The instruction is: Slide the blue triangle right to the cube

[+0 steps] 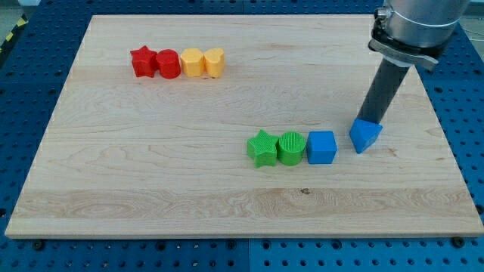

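You are looking down at a pale wooden board point(227, 189) on a blue perforated table point(465, 98). Take the blue cube point(321, 147) as your landmark; it sits right of the board's centre. The blue triangle point(366, 136) lies just to the cube's right, near it but with a narrow strip of bare wood between them. My tip point(371, 121) rests at the triangle's upper back edge, on the side away from the cube; the dark rod rises from there toward the view's top right (it is a plain rod, with no jaws to spread or press together, so nothing is pinched). Touching the cube's left side is a green round ribbed block point(290, 147), and left of that a green star point(262, 148). Far up and left of the cube, a close row holds a red star point(142, 62), a red round block point(168, 64), a yellow hexagonal block point(192, 63) and a yellow heart point(215, 63).
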